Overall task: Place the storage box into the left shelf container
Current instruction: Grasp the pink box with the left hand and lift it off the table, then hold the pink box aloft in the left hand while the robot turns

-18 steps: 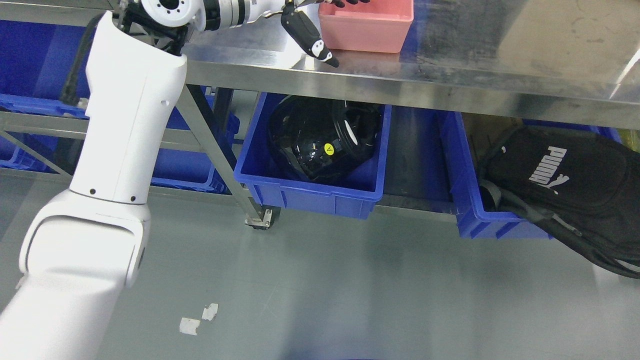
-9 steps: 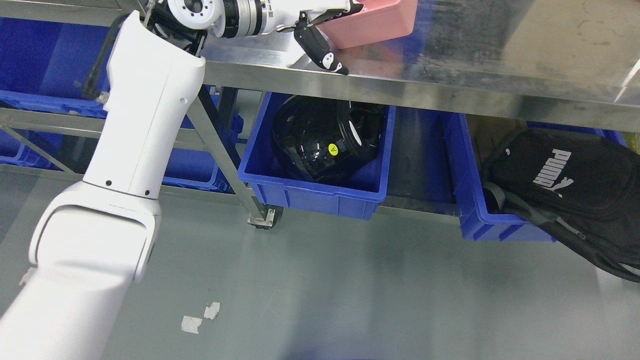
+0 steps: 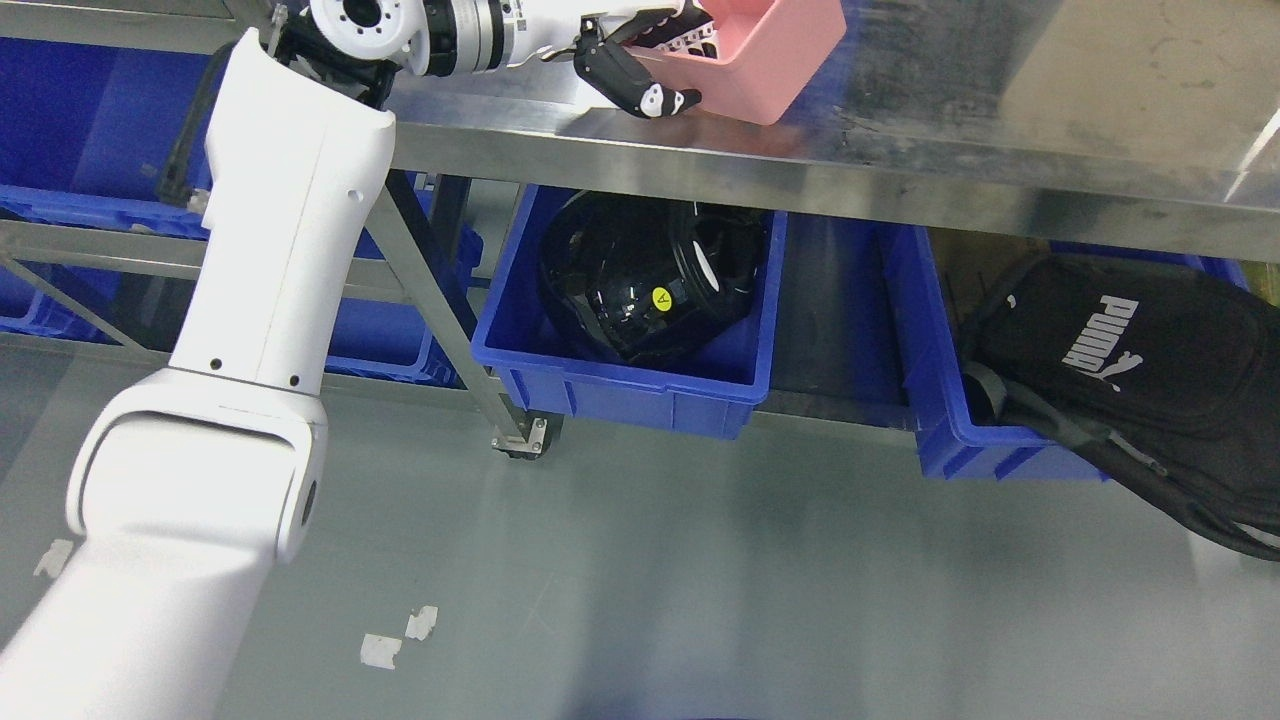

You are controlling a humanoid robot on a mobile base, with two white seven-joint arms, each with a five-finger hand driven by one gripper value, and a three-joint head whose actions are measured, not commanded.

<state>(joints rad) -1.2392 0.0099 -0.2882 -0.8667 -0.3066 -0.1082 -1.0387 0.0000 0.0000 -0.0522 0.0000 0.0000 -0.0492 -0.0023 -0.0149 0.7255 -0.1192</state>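
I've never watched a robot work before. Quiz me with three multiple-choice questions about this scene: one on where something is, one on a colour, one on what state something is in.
1. Where is the glossy black helmet?
A. On the steel tabletop
B. In a blue plastic bin under the table
C. On the floor

2. What colour is the small open plastic storage box?
A. Pink
B. Green
C. Yellow

3. How does that box stand?
A. Flat on the tabletop
B. Upside down
C. Tilted, gripped at its edge by the robot's left hand

Answers:
1. B: the helmet lies inside the bin below the stainless steel table.
2. A: its walls are plainly pink.
3. C: the dark fingers curl round its left wall and the box sits at an angle.
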